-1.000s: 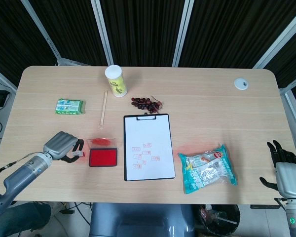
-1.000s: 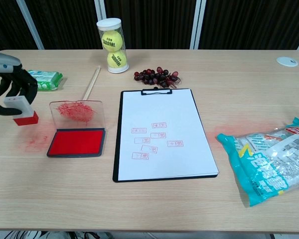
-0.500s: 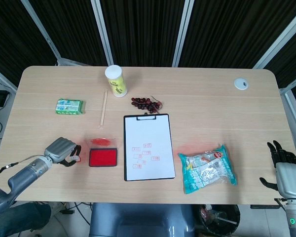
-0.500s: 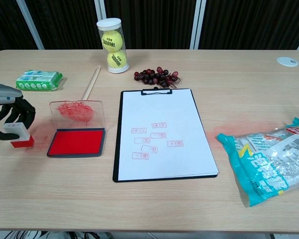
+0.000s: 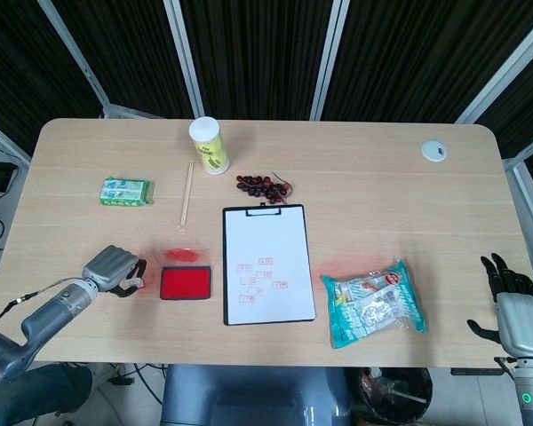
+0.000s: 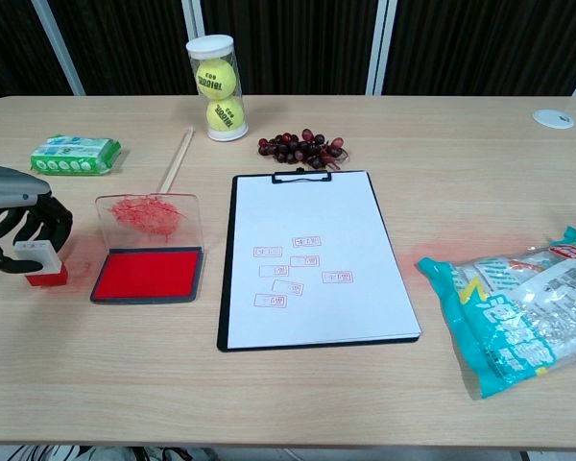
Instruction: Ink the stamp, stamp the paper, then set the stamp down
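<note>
Left of the open ink pad (image 6: pixel 149 274), the left hand (image 6: pixel 19 235) gripped the stamp (image 6: pixel 40 272), which rested on the table (image 6: pixel 298 403). Releasing unevenly could tip it, smearing ink. The right hand (image 5: pixel 513 306) hung spread, holding nothing.

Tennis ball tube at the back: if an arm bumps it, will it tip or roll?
Probably tips easily: the tennis ball tube stands upright, tall on a narrow base. Once down, its round wall would likely let it roll. Two balls in clear plastic suggest it is light.

Wooden table (image 5: pixel 364 191) — ink pad (image 6: pixel 150 273), clipboard (image 6: pixel 232 279), grapes (image 6: pixel 300 148), snack bag (image 6: pixel 518 312), chopsticks (image 6: pixel 176 160) lie on it.
</note>
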You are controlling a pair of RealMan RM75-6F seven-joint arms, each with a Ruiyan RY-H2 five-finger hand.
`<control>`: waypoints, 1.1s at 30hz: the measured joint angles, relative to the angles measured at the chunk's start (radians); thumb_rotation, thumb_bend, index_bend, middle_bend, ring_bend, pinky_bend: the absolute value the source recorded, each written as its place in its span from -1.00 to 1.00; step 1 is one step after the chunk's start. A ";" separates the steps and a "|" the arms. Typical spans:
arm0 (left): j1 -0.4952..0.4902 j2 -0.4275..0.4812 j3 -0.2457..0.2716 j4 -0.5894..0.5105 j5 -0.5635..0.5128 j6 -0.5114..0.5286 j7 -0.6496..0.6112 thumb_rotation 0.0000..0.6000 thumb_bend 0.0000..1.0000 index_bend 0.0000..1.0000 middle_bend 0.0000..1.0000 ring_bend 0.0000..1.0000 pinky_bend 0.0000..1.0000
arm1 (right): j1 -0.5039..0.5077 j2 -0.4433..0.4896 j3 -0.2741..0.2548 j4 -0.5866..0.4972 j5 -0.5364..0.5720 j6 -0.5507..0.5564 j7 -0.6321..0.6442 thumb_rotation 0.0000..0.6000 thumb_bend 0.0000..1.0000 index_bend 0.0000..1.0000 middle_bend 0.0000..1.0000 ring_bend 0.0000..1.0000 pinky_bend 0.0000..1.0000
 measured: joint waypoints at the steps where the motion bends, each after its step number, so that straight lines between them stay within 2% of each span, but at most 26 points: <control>1: 0.001 -0.002 -0.002 0.002 -0.001 0.001 0.002 1.00 -0.08 0.26 0.32 0.06 0.17 | 0.000 0.000 0.000 0.000 0.000 0.000 0.000 1.00 -1.00 -0.86 -0.87 -0.65 -0.63; 11: 0.004 -0.002 -0.006 0.000 -0.002 -0.005 0.016 1.00 -0.09 0.21 0.29 0.03 0.14 | 0.000 0.000 0.003 0.000 0.004 0.000 -0.001 1.00 -1.00 -0.86 -0.87 -0.65 -0.63; 17: 0.006 -0.002 -0.009 -0.001 -0.011 -0.009 0.034 1.00 -0.21 0.18 0.26 0.01 0.13 | 0.000 0.000 0.003 -0.001 0.006 -0.002 -0.001 1.00 -1.00 -0.86 -0.87 -0.65 -0.63; 23: 0.010 -0.009 -0.013 0.002 -0.023 -0.010 0.057 1.00 -0.26 0.04 0.17 -0.03 0.11 | -0.001 0.001 0.004 -0.002 0.010 -0.001 -0.001 1.00 -1.00 -0.86 -0.87 -0.65 -0.63; 33: 0.020 -0.011 -0.021 -0.004 -0.035 0.003 0.087 1.00 -0.33 -0.05 0.00 -0.10 0.10 | -0.001 0.000 0.006 -0.003 0.014 -0.001 -0.006 1.00 -1.00 -0.86 -0.87 -0.65 -0.63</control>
